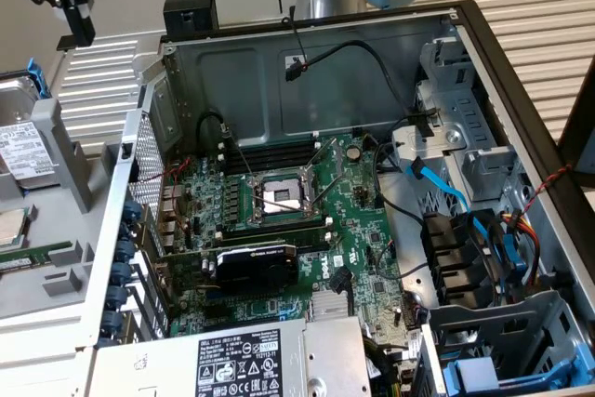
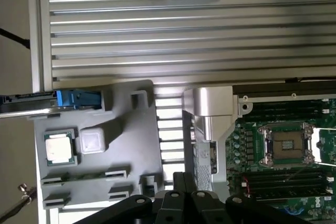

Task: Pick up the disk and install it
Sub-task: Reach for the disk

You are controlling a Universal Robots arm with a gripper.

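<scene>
Exterior view, gripper: the black two-finger gripper [image 1: 80, 25] hangs high at the exterior view's left, its jaws pressed together with nothing between them.
Exterior view, disk: the disk [image 1: 20, 148], a flat silver-grey metal hard drive with a white barcode label and a blue plastic rail, leans in a grey plastic holder [image 1: 58, 137], lower in the picture and clear of the jaws.
Exterior view, case: the open metal computer case [image 1: 279, 90] with a green motherboard [image 1: 367, 230] lies to the exterior view's right of the holder.
Wrist view, gripper: the gripper [image 2: 185, 182] is closed and empty.
Wrist view, disk: the disk [image 2: 31, 103] is seen edge-on at the holder's [image 2: 126, 129] edge, well apart from the jaws.
Wrist view, chip: a small square silver processor chip [image 2: 59, 148] sits in the holder near the disk.
</scene>
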